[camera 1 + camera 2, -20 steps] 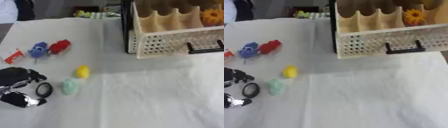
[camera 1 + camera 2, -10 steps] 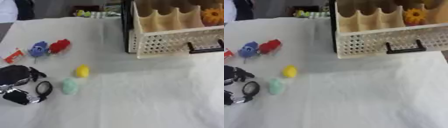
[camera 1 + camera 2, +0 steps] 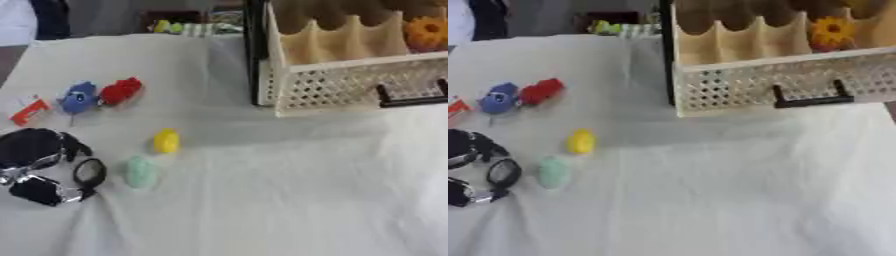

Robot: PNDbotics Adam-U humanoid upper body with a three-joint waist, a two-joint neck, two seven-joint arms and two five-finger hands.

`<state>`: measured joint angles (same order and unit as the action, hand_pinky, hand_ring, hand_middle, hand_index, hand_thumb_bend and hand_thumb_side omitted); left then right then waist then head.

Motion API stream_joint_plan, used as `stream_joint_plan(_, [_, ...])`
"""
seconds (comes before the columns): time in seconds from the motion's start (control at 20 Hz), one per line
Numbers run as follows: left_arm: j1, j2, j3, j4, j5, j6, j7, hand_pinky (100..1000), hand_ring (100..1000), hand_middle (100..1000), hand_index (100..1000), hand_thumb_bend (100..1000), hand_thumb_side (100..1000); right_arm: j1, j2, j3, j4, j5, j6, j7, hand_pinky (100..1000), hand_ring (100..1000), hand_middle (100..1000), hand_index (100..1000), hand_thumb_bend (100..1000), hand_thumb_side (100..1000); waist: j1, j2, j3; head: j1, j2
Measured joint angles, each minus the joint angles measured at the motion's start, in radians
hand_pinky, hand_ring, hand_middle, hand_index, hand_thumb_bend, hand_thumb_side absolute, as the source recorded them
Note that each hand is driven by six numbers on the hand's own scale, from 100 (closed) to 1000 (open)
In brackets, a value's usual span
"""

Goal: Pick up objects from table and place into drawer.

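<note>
**Q.** What lay on the table [image 3: 289, 200], and where?

**A.** Near my left hand [image 3: 44, 167] sat a pale green object [image 3: 140, 171], small and rounded, resting on the white cloth just beside my fingers but apart from them. A yellow object [image 3: 166, 140], about the same size, lay just beyond it toward the drawer. Farther back on the left stood a red object [image 3: 121, 90] touching a blue object [image 3: 79, 97], and an orange-and-white piece [image 3: 31, 111] lay beside those, near the edge of the view. (I could not make out what any of these small things were beyond colour and shape.)

**Q.** And the drawer?

**A.** The drawer [image 3: 780, 82] stood pulled out at the far right, cream-coloured, with a perforated front, a dark handle [image 3: 808, 97] and scalloped dividers inside. An orange flower-like object [image 3: 831, 31] already sat in one of its front compartments.

**Q.** How was your hand?

**A.** My left hand rested on the cloth at the lower left, black with silver joints, fingers wide open beside a separate black ring; it had hold of nothing. My right hand showed in neither view.

**Q.** Anything further out?

**A.** Some yellow and green items [image 3: 179, 27] lay blurred beyond the table's far edge.
</note>
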<state>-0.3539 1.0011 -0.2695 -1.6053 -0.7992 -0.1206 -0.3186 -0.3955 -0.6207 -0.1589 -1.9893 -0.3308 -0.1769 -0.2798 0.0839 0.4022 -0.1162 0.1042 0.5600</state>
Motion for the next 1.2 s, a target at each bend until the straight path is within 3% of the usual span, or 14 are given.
stream_joint_plan(0.1, [0.000, 0.000, -0.003, -0.004, 0.000, -0.003, 0.010, 302, 479, 537, 757, 431, 667, 0.000, 0.000, 0.000, 0.000, 0.000, 0.002, -0.001, 575, 544, 324, 686, 100, 970, 0.000, 0.000, 0.000, 0.000, 0.000])
stream_joint_plan(0.3, [0.000, 0.000, -0.006, -0.007, 0.000, -0.004, 0.030, 316, 502, 581, 836, 442, 689, 0.000, 0.001, 0.000, 0.000, 0.000, 0.008, 0.003, 576, 544, 324, 685, 100, 972, 0.000, 0.000, 0.001, 0.000, 0.000])
stream_joint_plan(0.8, [-0.001, -0.001, -0.012, -0.018, 0.022, -0.011, 0.034, 296, 486, 562, 824, 368, 674, 0.000, 0.010, -0.001, 0.000, 0.000, 0.023, 0.002, 574, 542, 321, 683, 100, 968, 0.000, 0.001, 0.001, 0.001, -0.004])
stream_joint_plan(1.2, [-0.007, -0.008, -0.011, -0.016, 0.063, 0.003, -0.004, 284, 484, 547, 803, 193, 592, 0.001, 0.016, -0.001, 0.000, 0.002, 0.032, 0.002, 572, 542, 320, 683, 100, 960, 0.000, 0.006, 0.001, 0.003, -0.008])
